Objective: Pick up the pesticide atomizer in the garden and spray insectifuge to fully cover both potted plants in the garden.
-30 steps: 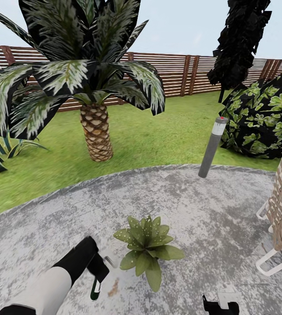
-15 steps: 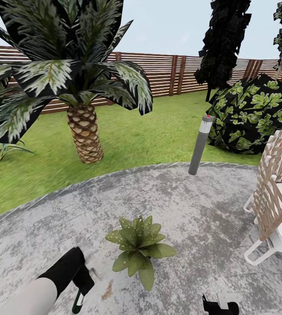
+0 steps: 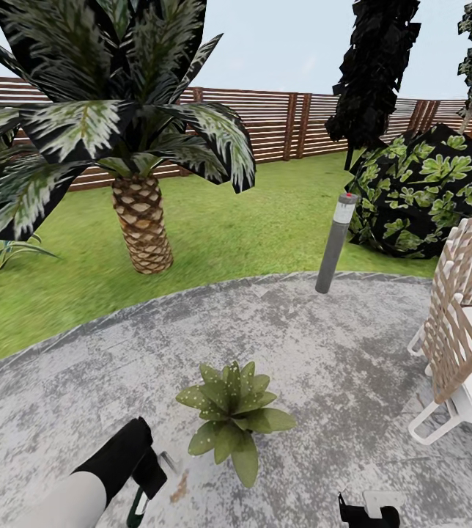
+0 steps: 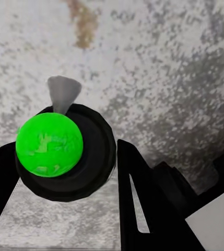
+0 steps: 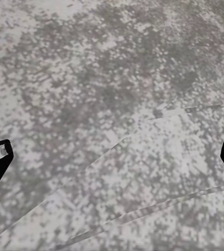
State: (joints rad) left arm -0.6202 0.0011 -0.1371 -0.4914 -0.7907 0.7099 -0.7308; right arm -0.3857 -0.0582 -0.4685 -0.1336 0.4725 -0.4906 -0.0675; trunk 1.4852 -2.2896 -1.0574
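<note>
Holding the sprayer [image 4: 65, 151] tight in the left claw [image 3: 148, 480] just beside the potted plant [image 3: 230, 416] on the patio [image 3: 324, 345], with the right claw [image 5: 112, 151] open and empty, the spray could miss the far leaves if aimed low.

The left pincer [image 3: 146, 490] hides most of the pesticide atomizer [image 3: 138, 506]; the white chair [image 3: 462, 345] is cut off.

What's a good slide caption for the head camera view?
Left gripper holds the pesticide atomizer beside a speckled potted plant on the grey patio.
</note>
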